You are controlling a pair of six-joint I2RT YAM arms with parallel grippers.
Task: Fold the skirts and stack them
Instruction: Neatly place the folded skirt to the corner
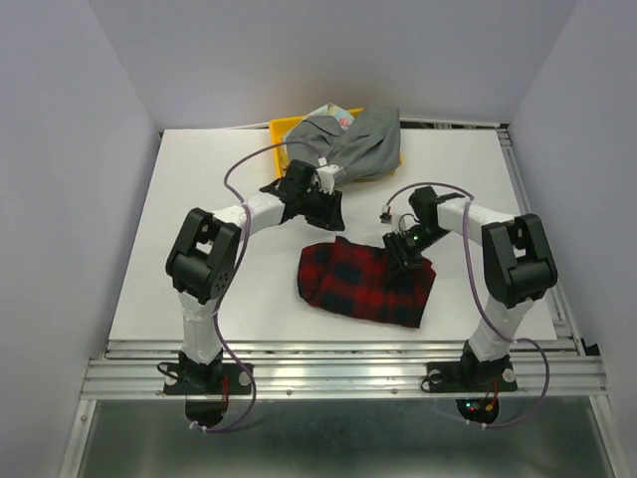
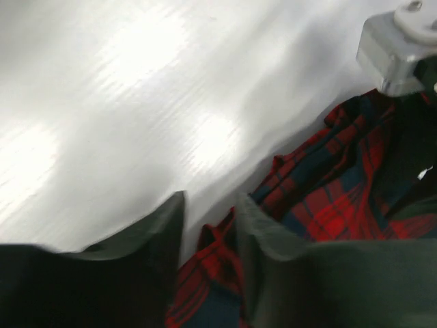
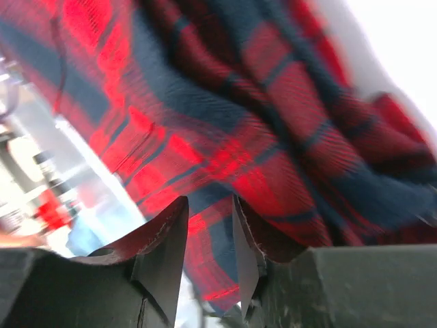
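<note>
Right fingers (image 3: pixel 164 253), plaid skirt (image 3: pixel 273 123) blurred, cropped

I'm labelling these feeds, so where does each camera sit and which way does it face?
Top: above and behind the bases, facing down at the table; shows left arm, right arm, plaid skirt, grey skirt.
Left wrist: on the left arm, facing past its fingers at table and plaid edge.
Right wrist: on the right arm, facing past its fingers, close on plaid.
Shared: all see the plaid skirt.

Beyond the left gripper (image 1: pixel 328 211), the grey skirt (image 1: pixel 370 141) hides most of the floral skirt (image 1: pixel 342 119); before the right gripper (image 3: pixel 208 215), the blurred plaid skirt (image 3: pixel 273 123) runs off-frame.
</note>
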